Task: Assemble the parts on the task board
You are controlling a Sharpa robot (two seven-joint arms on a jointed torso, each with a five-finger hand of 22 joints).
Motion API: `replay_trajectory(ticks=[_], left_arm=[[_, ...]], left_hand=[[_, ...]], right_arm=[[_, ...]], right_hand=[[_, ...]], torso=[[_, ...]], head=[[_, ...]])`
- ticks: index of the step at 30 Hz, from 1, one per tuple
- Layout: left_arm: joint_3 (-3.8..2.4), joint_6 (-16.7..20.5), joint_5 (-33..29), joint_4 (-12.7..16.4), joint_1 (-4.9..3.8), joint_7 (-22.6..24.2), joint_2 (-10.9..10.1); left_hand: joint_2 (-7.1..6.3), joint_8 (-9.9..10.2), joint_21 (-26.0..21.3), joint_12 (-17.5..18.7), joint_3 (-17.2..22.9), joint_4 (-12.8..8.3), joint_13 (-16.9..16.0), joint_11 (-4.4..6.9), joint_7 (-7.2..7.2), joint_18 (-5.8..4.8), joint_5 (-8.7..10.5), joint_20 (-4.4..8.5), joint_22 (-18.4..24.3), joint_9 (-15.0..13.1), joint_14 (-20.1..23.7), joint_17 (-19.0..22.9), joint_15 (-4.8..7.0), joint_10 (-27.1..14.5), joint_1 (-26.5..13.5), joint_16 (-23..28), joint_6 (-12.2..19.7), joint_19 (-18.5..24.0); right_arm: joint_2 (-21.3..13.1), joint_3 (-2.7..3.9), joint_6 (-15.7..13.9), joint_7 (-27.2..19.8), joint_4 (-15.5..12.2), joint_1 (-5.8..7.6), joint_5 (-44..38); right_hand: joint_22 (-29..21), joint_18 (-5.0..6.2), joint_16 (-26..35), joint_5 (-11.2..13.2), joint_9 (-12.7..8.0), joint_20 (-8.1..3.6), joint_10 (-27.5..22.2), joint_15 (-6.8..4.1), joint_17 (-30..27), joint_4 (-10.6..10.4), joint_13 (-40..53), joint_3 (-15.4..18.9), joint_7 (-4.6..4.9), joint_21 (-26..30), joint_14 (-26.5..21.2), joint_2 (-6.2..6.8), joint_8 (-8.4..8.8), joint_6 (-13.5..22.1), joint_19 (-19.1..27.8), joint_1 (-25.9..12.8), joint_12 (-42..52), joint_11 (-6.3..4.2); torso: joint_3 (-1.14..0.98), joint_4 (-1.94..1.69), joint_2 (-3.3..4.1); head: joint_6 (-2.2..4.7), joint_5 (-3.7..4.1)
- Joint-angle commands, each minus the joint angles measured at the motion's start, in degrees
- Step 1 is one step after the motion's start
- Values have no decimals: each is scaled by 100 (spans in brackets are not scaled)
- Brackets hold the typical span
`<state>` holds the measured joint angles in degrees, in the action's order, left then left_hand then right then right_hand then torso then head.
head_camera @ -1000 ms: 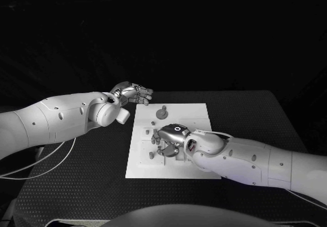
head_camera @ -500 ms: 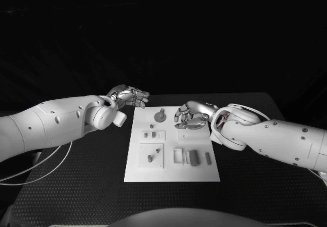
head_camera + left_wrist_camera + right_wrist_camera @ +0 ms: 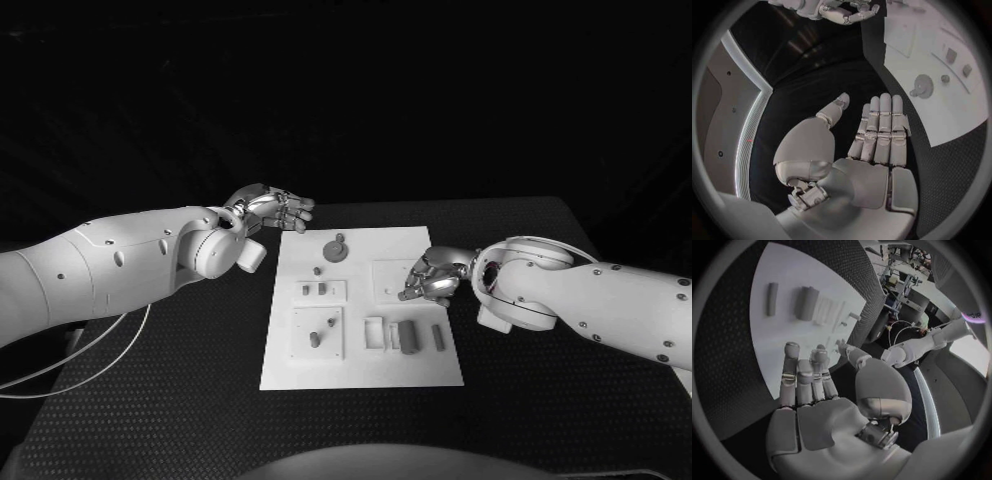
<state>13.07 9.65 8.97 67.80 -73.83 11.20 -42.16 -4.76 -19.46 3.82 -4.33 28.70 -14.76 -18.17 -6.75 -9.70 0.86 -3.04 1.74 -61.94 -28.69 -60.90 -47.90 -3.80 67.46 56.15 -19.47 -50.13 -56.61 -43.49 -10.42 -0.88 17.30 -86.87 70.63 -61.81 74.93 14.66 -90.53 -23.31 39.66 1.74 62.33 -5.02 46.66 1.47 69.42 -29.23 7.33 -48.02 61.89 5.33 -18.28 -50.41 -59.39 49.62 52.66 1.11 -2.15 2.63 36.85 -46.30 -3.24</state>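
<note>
The white task board (image 3: 361, 368) lies in the middle of the black table. Grey parts are on it: a round disc (image 3: 336, 250) near its far edge, a thick cylinder (image 3: 408, 335) and a slender pin (image 3: 438, 336) at the near right, and small pieces (image 3: 316, 339) in a square plate at the near left. My left hand (image 3: 271, 208) hovers off the board's far left corner, fingers straight, palm (image 3: 873, 165) empty. My right hand (image 3: 433, 275) is at the board's right edge, with nothing in its palm (image 3: 811, 420). The right wrist view shows the cylinder (image 3: 806, 303) and pin (image 3: 772, 299) beyond the fingers.
Black matting surrounds the board on every side. A white cable (image 3: 87, 350) hangs beside my left arm at the table's left edge. My right forearm (image 3: 606, 300) lies across the table to the right of the board.
My right hand has left the board's near-left area, passed over its far part, and moved to the right edge. My left hand has hardly moved.
</note>
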Motion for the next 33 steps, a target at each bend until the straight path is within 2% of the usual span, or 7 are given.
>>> replay_trajectory(ticks=[1, 4, 6, 9, 10, 20, 33], left_arm=[[-2, -106, -32, 9, 3, 27, 2], [0, -120, -32, 10, 6, 17, 3], [0, -131, -32, 7, 10, 10, 7], [1, -136, -32, 9, 11, 10, 15], [1, -139, -32, 15, 12, 10, 17], [1, -144, -32, 36, 13, 1, 0], [1, -158, -32, 37, 13, -11, 4]], left_hand=[[0, 9, 6, -2, -6, 36, 9, -2, 6, 54, 14, -1, 6, -4, 21, -1, -16, -35, -85, 26, 22, 54], [0, 9, 7, -2, -8, 41, 10, -2, 6, 54, 14, -1, 7, -4, 22, -1, -16, -35, -90, 27, 23, 55], [-1, 9, 7, -2, -10, 46, 10, -2, 6, 54, 14, -2, 8, -5, 23, -1, -17, -36, -95, 28, 23, 56], [-3, 10, 7, -2, -12, 51, 11, -2, 6, 54, 14, -2, 9, -5, 24, -2, -17, -37, -101, 29, 24, 58], [-3, 10, 7, -2, -12, 52, 11, -2, 6, 54, 14, -2, 9, -5, 24, -2, -17, -37, -102, 29, 24, 58], [-5, 11, 8, -2, -15, 62, 12, -2, 5, 55, 14, -2, 11, -4, 24, -3, -17, -38, -112, 30, 26, 59], [-11, 13, 8, 0, -20, 76, 15, -4, 4, 56, 14, -3, 14, -4, 29, -5, -19, -43, -125, 35, 32, 63]], right_arm=[[-70, -18, 408, 574, -145, -33, 367], [-113, -40, 489, 687, -248, -73, 386], [-113, -75, 668, 789, -273, -99, 397], [-77, -229, 797, 942, -260, -103, 405], [-65, -243, 835, 990, -230, -114, 403], [36, -271, 986, 1060, -10, -233, 144], [265, -293, 816, 1020, 230, -358, 223]], right_hand=[[135, 34, -53, -20, 21, -35, -14, -16, 57, -158, 4, 19, -19, -59, 40, -28, 21, -97, -40, -211, 103, -33], [134, 34, -84, -22, 35, -67, 15, -45, 270, -248, -3, 17, -52, -104, 178, -20, 20, -172, -58, -339, 179, -65], [132, 34, -99, -23, 49, -95, 40, -74, 406, -308, -14, 1, -84, -139, 269, -4, 10, -256, -72, -421, 236, -96], [131, 34, -108, -21, 72, -131, 89, -113, 635, -383, -37, 8, -128, -194, 434, 4, -7, -372, -112, -552, 300, -137], [131, 34, -110, -20, 75, -136, 97, -119, 676, -402, -41, 17, -135, -202, 463, 8, -9, -390, -116, -588, 311, -142], [130, 34, -111, -23, 83, -159, 106, -136, 756, -452, -60, 14, -150, -232, 508, 35, 10, -432, -112, -698, 350, -161], [131, 34, -103, -23, 82, -166, 86, -136, 719, -431, -76, 0, -147, -243, 462, 55, 42, -421, -83, -719, 361, -159]], torso=[[6, 3, -1], [7, -5, 0], [12, -7, -2], [18, -5, -7], [19, -5, -6], [19, -13, -1], [18, -16, 3]], head=[[-2, 12], [-6, 25], [-16, 29], [-17, 43], [-16, 43], [-22, 42], [-68, 30]])
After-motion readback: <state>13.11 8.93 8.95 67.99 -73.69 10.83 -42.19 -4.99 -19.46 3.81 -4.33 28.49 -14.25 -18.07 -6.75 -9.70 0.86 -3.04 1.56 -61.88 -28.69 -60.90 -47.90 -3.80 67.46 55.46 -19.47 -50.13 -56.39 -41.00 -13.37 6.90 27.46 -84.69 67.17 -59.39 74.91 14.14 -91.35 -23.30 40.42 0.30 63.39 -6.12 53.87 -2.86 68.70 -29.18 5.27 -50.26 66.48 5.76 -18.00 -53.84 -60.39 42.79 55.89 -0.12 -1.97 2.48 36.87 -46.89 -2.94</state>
